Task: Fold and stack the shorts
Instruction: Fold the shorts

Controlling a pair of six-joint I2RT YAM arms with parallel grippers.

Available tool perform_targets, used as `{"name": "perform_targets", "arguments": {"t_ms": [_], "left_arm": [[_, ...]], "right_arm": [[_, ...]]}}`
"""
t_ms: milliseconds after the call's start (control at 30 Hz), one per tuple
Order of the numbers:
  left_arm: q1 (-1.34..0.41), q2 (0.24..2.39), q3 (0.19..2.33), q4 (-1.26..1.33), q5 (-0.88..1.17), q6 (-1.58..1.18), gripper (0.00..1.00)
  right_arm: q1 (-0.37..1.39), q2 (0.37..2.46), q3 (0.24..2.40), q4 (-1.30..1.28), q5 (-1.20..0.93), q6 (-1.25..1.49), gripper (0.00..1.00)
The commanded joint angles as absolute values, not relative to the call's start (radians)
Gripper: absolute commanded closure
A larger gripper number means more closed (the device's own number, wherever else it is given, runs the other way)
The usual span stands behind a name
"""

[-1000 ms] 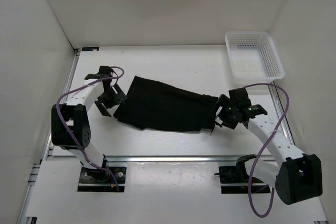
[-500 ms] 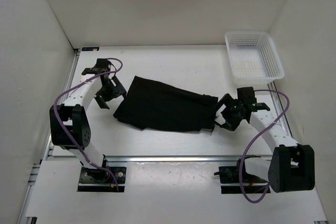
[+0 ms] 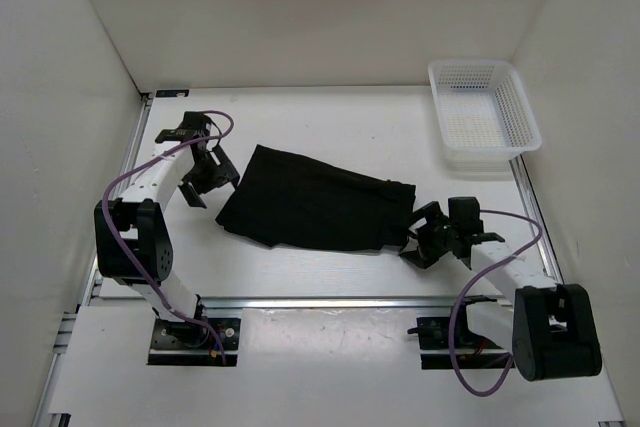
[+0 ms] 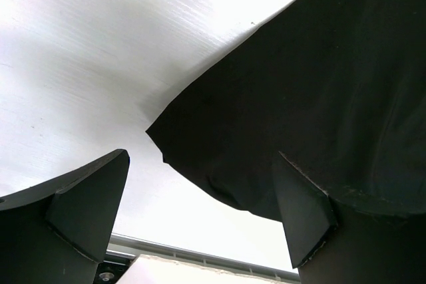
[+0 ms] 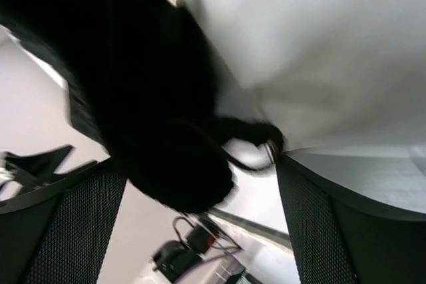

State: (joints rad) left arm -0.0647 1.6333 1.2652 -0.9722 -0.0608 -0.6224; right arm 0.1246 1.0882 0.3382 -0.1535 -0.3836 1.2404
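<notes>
My left gripper (image 3: 203,181) stands with its jaws spread wide and nothing between them. It hangs just beside the left edge of the shorts (image 3: 318,209). My right gripper (image 3: 422,238) is likewise spread and gripping nothing, at the right end of the cloth. I cannot tell from above whether a finger touches it.

The shorts lie near the middle of the table (image 3: 340,117), a flat, roughly four-sided patch that is broader at the left and narrower at the right. The fabric is plain matte black, soft and limp. Through my left wrist camera one edge runs to a blunt corner with a slightly rolled hem. Through my right wrist camera the near end bunches into a rounded lump. A thin drawstring (image 5: 249,156) loops out of that lump (its tip looks pale, though the view is blurred). My finger pads (image 5: 313,224) show a fine woven-mesh texture.

The table is smooth, white and faintly ribbed. A white plastic basket (image 3: 484,112) with lattice walls sits in the far right corner, well apart from the shorts. Plain white panels enclose the table on three sides. A metal rail (image 3: 330,299) runs along the near edge, and purple cables (image 3: 128,183) loop over both arms.
</notes>
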Motion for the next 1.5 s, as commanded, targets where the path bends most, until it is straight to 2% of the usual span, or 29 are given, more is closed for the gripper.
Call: {"name": "perform_targets", "arguments": {"t_ms": [0,300,533,667,700,767,800,933,1067,1200,1367,1400,1467], "left_arm": [[-0.063,1.606,1.279,-0.985,-0.086,-0.603,0.01],[-0.063,1.615,1.279,-0.985,-0.086,-0.603,0.01],[-0.054,1.635,1.270,-0.985,-0.095,-0.603,0.01],[-0.054,1.644,1.270,-0.976,-0.095,-0.603,0.01],[-0.054,1.644,1.270,-0.976,-0.095,-0.603,0.01],[-0.054,1.655,1.270,-0.976,-0.095,-0.613,0.01],[-0.043,1.655,1.260,-0.976,-0.095,-0.623,0.01],[-0.023,1.655,1.247,-0.953,-0.074,-0.623,0.01],[-0.003,1.655,1.247,-0.953,-0.074,-0.612,0.06],[0.006,1.669,1.265,-0.953,-0.064,-0.589,0.19],[0.006,1.713,1.246,-0.902,-0.054,-0.598,0.82],[-0.006,1.745,1.246,-0.902,-0.034,-0.598,0.90],[-0.037,1.781,1.256,-0.875,-0.011,-0.607,0.90]], "right_arm": [[0.123,1.129,0.344,0.029,-0.356,1.307,0.07],[0.123,1.238,0.399,0.095,-0.288,1.304,0.12],[0.123,1.350,0.514,-0.034,-0.187,1.128,0.17],[0.132,1.445,0.523,0.038,-0.228,1.108,0.36],[0.132,1.459,0.523,0.070,-0.238,1.108,0.48],[0.143,1.479,0.534,0.086,-0.258,1.098,0.62],[0.143,1.488,0.543,0.086,-0.258,1.089,0.74],[0.143,1.450,0.598,0.036,-0.238,1.049,0.99],[0.143,1.440,0.741,-0.197,-0.176,0.944,1.00],[0.143,1.378,0.840,-0.339,-0.097,0.846,1.00],[0.167,1.355,0.980,-0.497,-0.058,0.723,1.00],[0.185,1.344,1.001,-0.514,-0.045,0.706,1.00],[0.218,1.333,1.064,-0.549,-0.006,0.666,1.00]]}}
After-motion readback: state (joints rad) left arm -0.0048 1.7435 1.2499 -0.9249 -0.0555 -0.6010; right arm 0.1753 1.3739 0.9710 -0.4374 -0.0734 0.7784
